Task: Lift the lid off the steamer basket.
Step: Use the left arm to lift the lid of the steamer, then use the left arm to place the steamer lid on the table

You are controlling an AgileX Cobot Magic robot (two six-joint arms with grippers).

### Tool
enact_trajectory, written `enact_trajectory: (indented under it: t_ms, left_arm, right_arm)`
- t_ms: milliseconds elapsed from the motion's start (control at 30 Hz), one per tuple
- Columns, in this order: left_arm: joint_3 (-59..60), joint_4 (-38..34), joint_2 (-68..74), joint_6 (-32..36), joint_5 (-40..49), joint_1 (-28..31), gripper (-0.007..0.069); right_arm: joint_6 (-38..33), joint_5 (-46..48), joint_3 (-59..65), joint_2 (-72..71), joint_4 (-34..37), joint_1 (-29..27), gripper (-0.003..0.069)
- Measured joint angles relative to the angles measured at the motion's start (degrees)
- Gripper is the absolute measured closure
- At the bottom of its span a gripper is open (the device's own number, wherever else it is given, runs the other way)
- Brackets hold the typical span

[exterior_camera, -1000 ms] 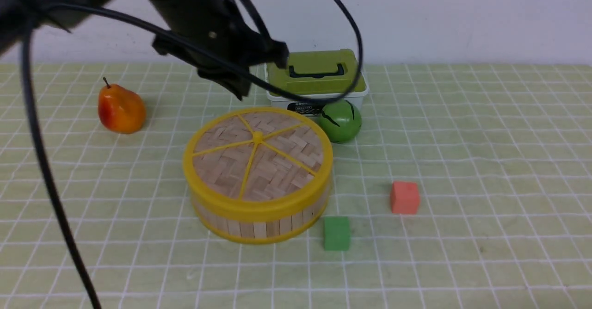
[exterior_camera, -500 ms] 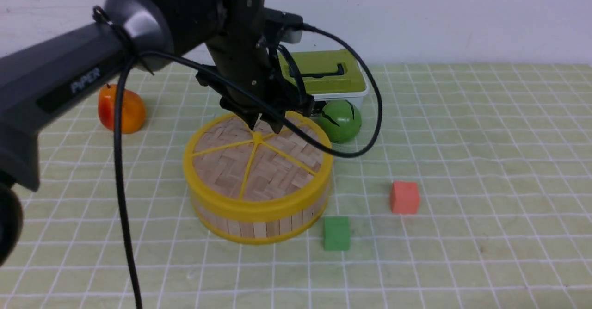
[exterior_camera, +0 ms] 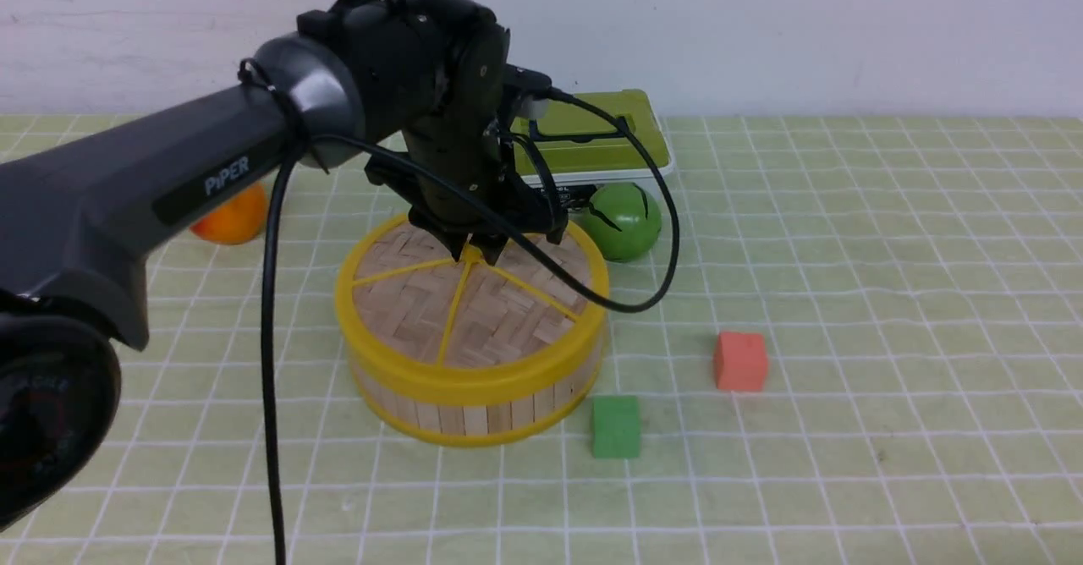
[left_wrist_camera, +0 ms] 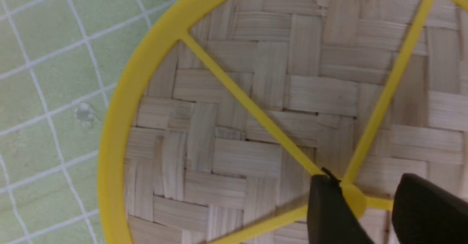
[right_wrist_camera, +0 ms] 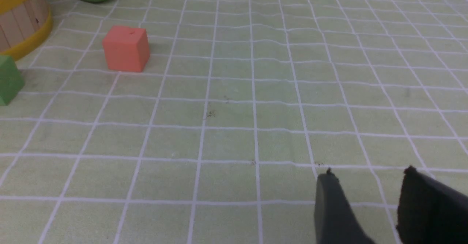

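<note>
Scanning from the left, we find our left tool [left_wrist_camera: 365, 180], jaws parted astride the central knob [left_wrist_camera: 354, 197] of the lid [exterior_camera: 508, 303], which sits on the steamer basket [exterior_camera: 474, 417] mid-counter [exterior_camera: 846, 252]; a red cube [exterior_camera: 740, 362] lies at its 3 o'clock, and our right tool [right_wrist_camera: 368, 171] hangs spread above the counter.

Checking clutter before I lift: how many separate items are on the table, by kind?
Steamer basket with lid: 1
Lidded box: 1
Fruits: 2, orange fruit, green fruit
Cubes: 2, red cube, green cube
Total: 6
</note>
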Motion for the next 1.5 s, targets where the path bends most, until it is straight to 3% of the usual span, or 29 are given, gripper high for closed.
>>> enact_trajectory:
  t_ms: [200, 367, 667, 867, 1033, 1200, 1500]
  left_arm:
    - [-0.1, 0.9, 0.4, -0.5, 0.1, 0.0, 0.0419]
    - [-0.2, 1.9, 0.4, -2.7, 0.4, 0.0, 0.0514]
    - [-2.1, 2.9, -0.9, -4.1, 2.9, -0.2, 0.0517]
    - [-5.5, 7.2, -8.4, -4.1, 5.5, 0.5, 0.0517]
    - [-5.6, 9.3, -16.8, -4.1, 9.4, 5.9, 0.0517]
    - [4.6, 9.1, -23.4, -4.5, 11.6, 15.4, 0.0517]
    - [32.9, 7.3, -24.6, -10.3, -9.9, 25.8, 0.0517]
  right_arm:
    - [0.0, 0.0, 0.0, 0.0, 0.0, 0.0, 0.0418]
    - [0.0, 0.0, 0.0, 0.0, 0.0, 0.0, 0.0418]
    - [0.0, 0.0, 0.0, 0.0, 0.0, 0.0, 0.0418]
    - [0.0, 0.0, 0.0, 0.0, 0.0, 0.0, 0.0418]
    - [0.0, 0.0, 0.0, 0.0, 0.0, 0.0, 0.0418]
    - [0.0, 0.0, 0.0, 0.0, 0.0, 0.0, 0.0418]
    - [0.0, 0.0, 0.0, 0.0, 0.0, 0.0, 0.0418]
